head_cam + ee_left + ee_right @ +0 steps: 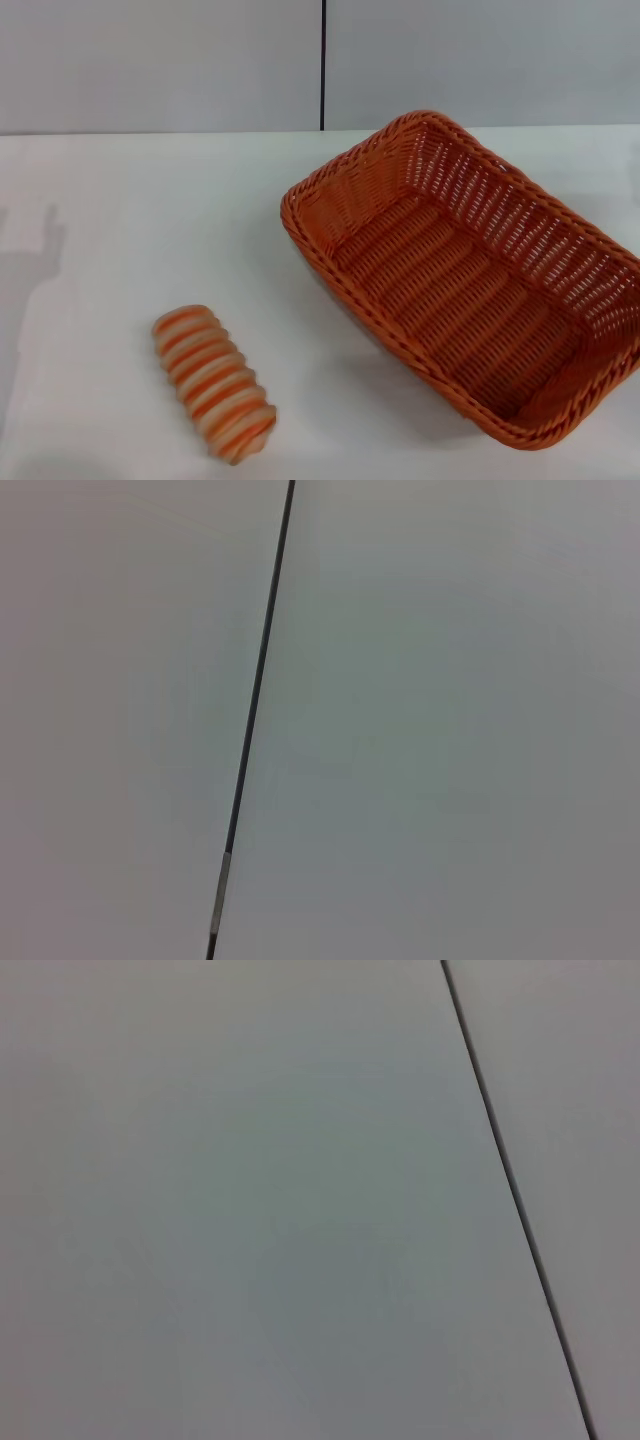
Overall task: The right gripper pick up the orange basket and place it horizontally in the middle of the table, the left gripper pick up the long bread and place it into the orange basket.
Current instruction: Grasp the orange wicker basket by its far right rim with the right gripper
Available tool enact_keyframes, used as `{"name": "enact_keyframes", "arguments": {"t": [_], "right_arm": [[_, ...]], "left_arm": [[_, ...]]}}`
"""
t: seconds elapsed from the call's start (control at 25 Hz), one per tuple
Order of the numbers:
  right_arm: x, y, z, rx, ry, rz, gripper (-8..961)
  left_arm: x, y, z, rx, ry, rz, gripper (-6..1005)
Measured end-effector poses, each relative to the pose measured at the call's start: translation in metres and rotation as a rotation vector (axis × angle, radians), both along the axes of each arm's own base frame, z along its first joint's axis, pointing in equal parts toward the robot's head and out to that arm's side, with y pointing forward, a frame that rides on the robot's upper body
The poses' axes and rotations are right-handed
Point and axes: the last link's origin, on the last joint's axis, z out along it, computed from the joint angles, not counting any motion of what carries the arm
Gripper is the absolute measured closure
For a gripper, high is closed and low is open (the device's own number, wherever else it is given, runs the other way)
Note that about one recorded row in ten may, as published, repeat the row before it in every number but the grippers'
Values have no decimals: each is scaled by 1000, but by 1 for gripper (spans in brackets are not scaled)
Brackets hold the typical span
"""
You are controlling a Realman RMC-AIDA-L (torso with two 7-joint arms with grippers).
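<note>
Orange basket (470,280) is seen on the white worktop (120,230), right of centre in the head view. It is set diagonally: one short end points toward the far middle of the worktop, the other toward the near right edge. It sits upright, opening up, and its woven floor is fully exposed. The near right corner is cut by the frame edge.

Long bread (214,382) is found on the worktop at the near left, well apart from the basket and outside it. It lies flat, also at a diagonal, far end toward the left and near end toward the middle. Orange and cream ridges are seen across its length.

A faint grey shadow (30,260) is cast on the worktop at the far left edge.

The left end effector is partly open. The right one is not shown in any view, so its state (open, closed or gripping) cannot be told. Only a plain grey wall panel is shown in each wrist view, crossed by a thin dark seam (250,720) in the left one and a seam (515,1200) in the right one. The same grey wall with a vertical seam (322,65) is seen behind the worktop in the head view
</note>
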Motion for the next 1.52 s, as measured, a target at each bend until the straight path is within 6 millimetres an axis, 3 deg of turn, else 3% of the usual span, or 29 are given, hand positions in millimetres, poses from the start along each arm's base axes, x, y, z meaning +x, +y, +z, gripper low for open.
{"name": "enact_keyframes", "arguments": {"t": [0.36, 0.6, 0.96, 1.36, 1.52], "right_arm": [[1, -4, -3, 1, 9, -5, 504], [1, -10, -7, -15, 18, 5, 503], [-2, -18, -3, -84, 1, 97, 505], [-10, -18, 35, -287, 79, 243, 506], [-12, -14, 61, -389, 138, 222, 505]], "left_arm": [[-2, 0, 2, 9, 5, 11, 277], [-2, 6, 3, -1, 9, 13, 140], [-7, 21, 7, -4, 31, 49, 144], [-12, 35, 12, -20, 63, 77, 149], [-14, 34, 11, -26, 60, 95, 151]]}}
